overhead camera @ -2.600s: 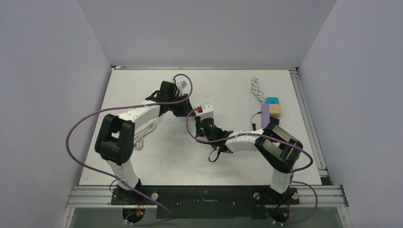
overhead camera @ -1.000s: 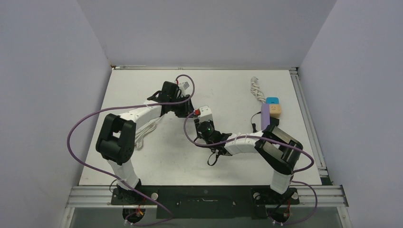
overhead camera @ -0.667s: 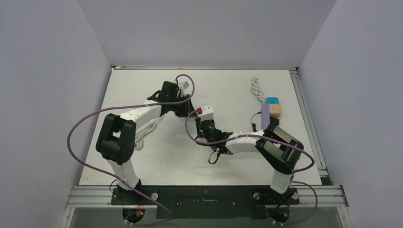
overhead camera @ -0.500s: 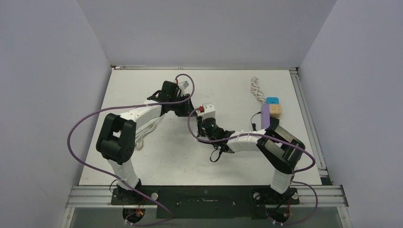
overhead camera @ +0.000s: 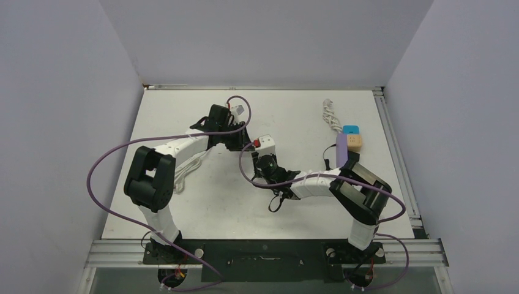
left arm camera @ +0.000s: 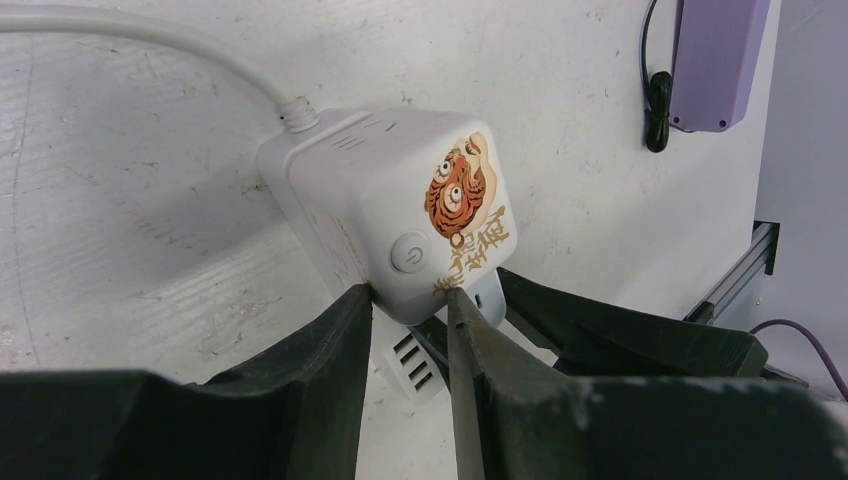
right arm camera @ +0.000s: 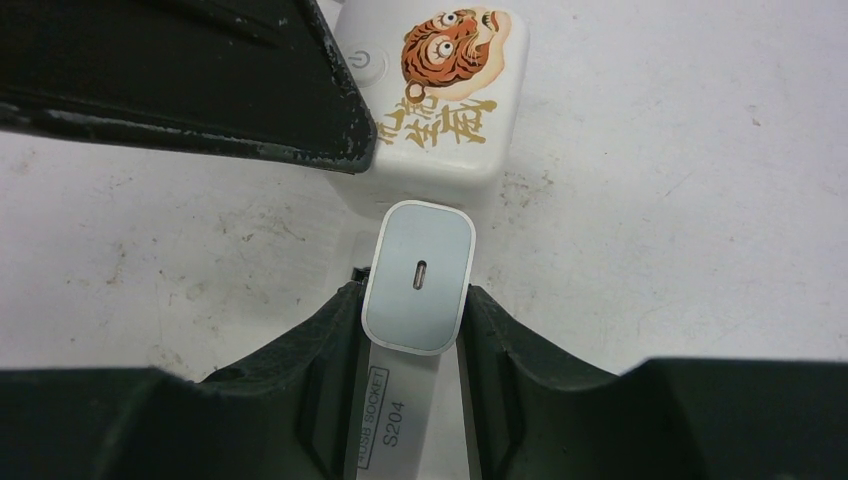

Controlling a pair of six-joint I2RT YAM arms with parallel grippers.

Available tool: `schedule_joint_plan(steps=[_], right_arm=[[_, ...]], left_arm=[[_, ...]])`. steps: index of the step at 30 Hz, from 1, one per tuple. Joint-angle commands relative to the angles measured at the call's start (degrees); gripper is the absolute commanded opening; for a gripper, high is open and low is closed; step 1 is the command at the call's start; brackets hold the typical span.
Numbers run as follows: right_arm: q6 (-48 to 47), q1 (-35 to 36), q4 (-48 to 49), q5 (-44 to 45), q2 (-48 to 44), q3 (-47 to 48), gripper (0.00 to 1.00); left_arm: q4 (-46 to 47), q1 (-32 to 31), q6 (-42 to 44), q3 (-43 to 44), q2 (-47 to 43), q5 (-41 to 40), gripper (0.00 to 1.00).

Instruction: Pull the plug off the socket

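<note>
Top external view: the right hand [overhead camera: 264, 162] sits slightly further left than half a second ago. The prongs of the plug [right arm camera: 418, 275] are hidden, so it cannot be determined whether they are seated. The right hand clamps the plug, which touches the near face of the socket [right arm camera: 440, 90]. The left hand [left arm camera: 408, 300] clamps the socket's lower corner above the bench [left arm camera: 150, 200]. A purple power strip [left arm camera: 715, 60] lies well apart.

The smooth white plastic cube socket [left arm camera: 380, 190] carries a printed tiger; the pale-grey plastic plug [right arm camera: 418, 277] looks satin. The matt white tabletop [right arm camera: 650, 200] is scratched and grimy. Matt black gripper fingers [right arm camera: 180, 80] show chipped edges.
</note>
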Motion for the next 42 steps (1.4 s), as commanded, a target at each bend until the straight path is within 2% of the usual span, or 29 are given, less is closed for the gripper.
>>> schedule_joint_plan(steps=[1, 8, 17, 24, 42], right_arm=[[-1.80, 3.25, -0.56, 3.50, -0.80, 2.01, 0.05], [-1.78, 3.60, -0.77, 4.25, -0.88, 2.13, 0.05], [2.96, -1.63, 0.73, -3.76, -1.88, -0.12, 0.05], [3.04, -1.97, 0.56, -4.07, -1.82, -0.04, 0.05], [-2.07, 3.06, -0.33, 4.07, -1.76, 1.51, 0.05]], left_arm=[[-9.92, -0.11, 4.06, -3.06, 5.35, -9.85, 0.28], [-9.93, -0.16, 4.12, -3.04, 5.44, -9.87, 0.28], [-10.00, -0.11, 4.15, -2.96, 5.53, -9.94, 0.28], [-10.01, -0.16, 4.15, -2.98, 5.61, -9.85, 0.28], [-10.25, -0.21, 4.15, -2.81, 5.79, -9.77, 0.28]])
